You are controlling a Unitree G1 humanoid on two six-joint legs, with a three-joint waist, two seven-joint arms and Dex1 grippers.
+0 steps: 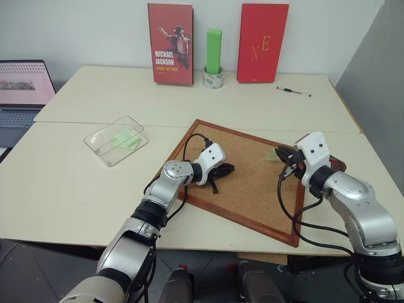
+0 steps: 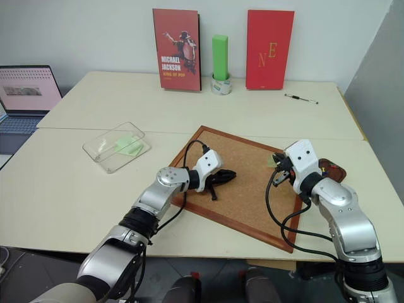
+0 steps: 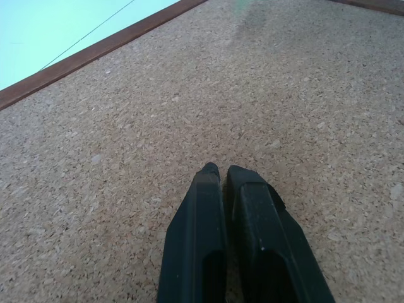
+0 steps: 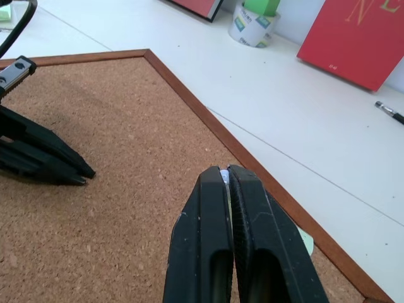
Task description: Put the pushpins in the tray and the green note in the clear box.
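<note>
pale table (image 1: 95, 189) with a corkboard (image 1: 252, 183) in the middle. left gripper (image 1: 222, 169) rests on the cork, fingers together, empty. right gripper (image 4: 226, 178) hovers at the board's right side, pinched on a tiny pin (image 4: 225, 178). a green note (image 1: 125, 138) lies in the clear box (image 1: 101, 151) far left; tray (image 2: 334, 170) peeks out behind the right arm.

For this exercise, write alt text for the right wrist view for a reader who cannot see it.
The right gripper, its jaws shut on something small and pale, hangs over the corkboard near its wooden edge. The left gripper rests on the cork; a tape roll and red book stand on the table beyond.
</note>
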